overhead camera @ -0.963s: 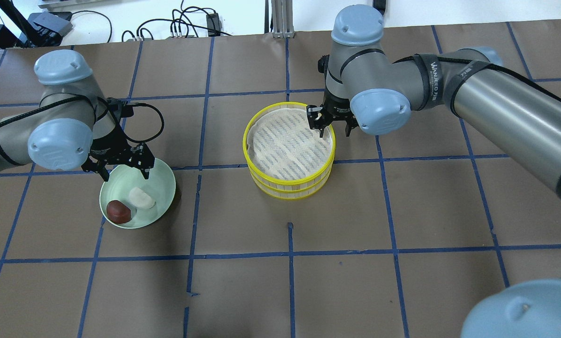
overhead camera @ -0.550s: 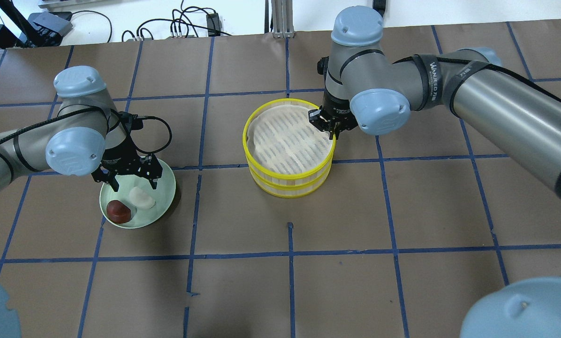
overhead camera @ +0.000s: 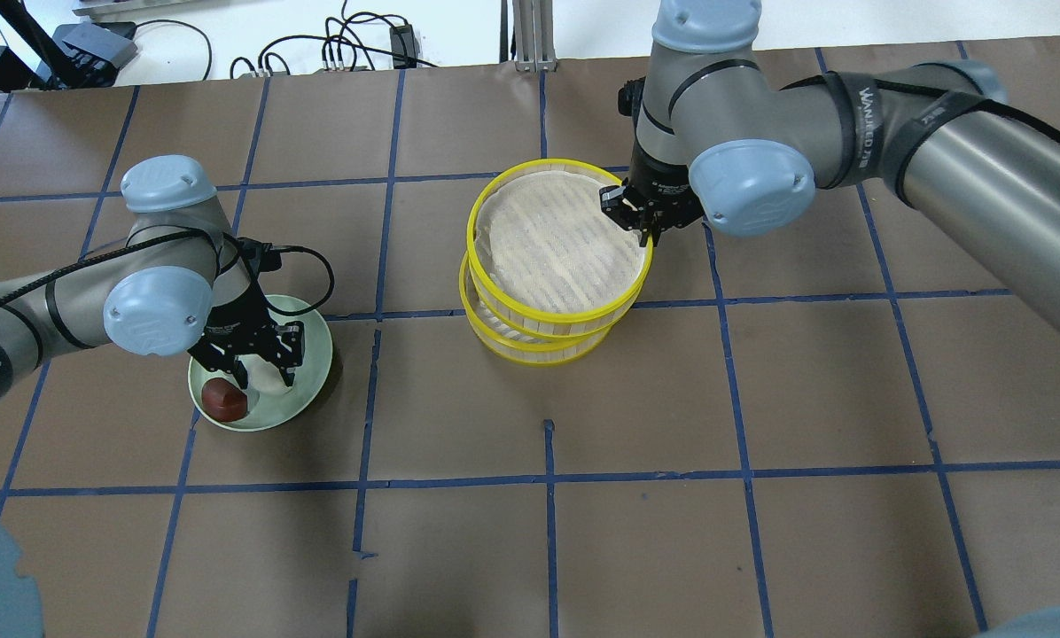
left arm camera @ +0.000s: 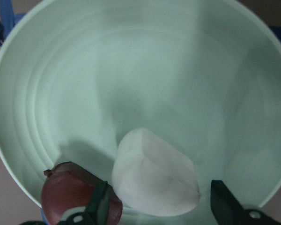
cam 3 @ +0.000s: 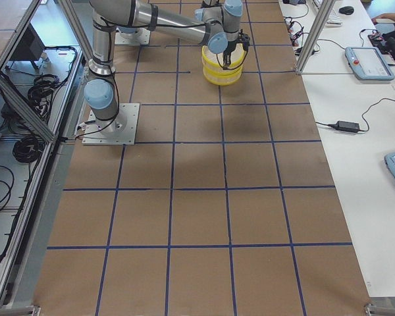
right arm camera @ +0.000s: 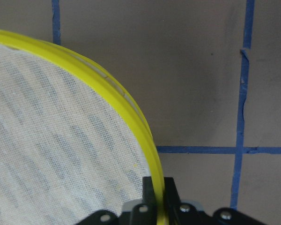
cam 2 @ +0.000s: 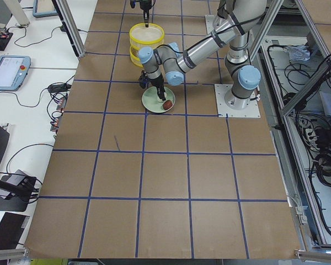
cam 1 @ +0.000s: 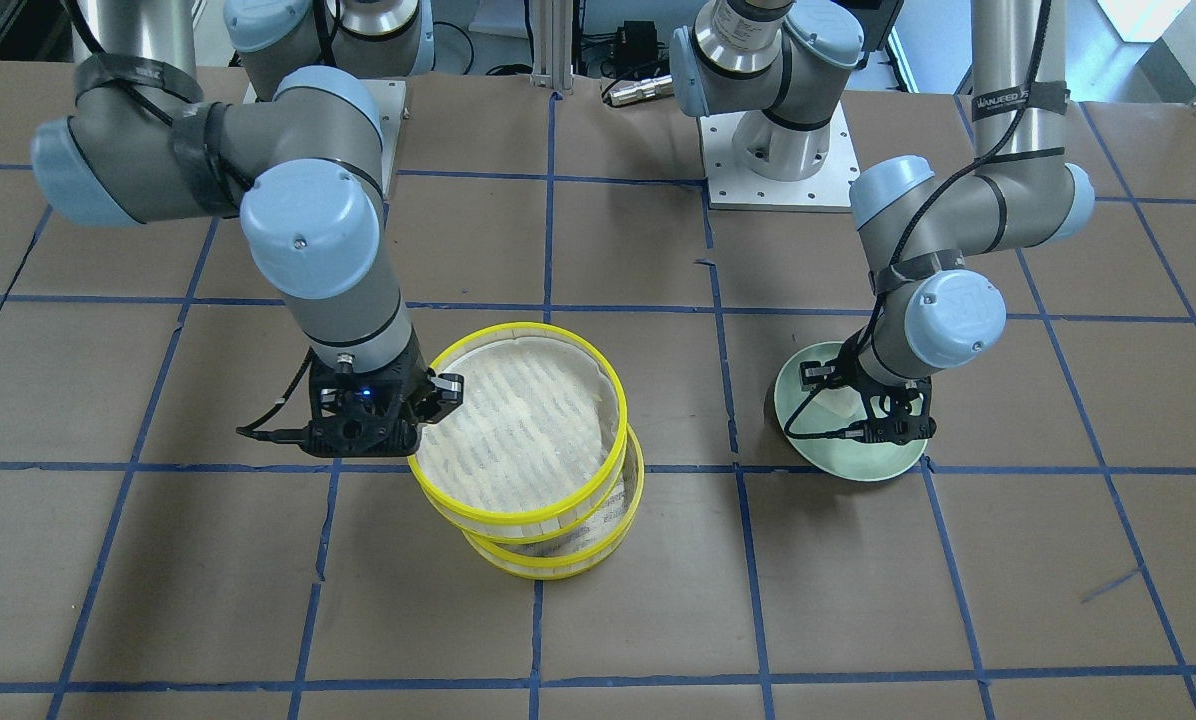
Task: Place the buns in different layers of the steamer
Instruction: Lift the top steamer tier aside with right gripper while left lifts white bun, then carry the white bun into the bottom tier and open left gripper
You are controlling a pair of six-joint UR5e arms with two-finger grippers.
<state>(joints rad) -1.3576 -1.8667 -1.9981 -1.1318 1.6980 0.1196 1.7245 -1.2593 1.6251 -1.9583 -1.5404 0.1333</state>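
Note:
My right gripper is shut on the yellow rim of the top layer. It holds that layer raised and shifted off the lower layer, which stands on the table. Both layers show white mesh floors and hold nothing. My left gripper is open and above the pale green plate, one finger on each side of the white bun. The reddish-brown bun lies beside it on the plate. The wrist view shows small gaps between the fingers and the white bun.
The brown paper table carries a grid of blue tape. Cables lie beyond its far edge. The robot bases stand behind the work area.
My right gripper shut on the top layer's rim and lifted it up and away from the lower layer. My left gripper came down toward the white bun on the plate.

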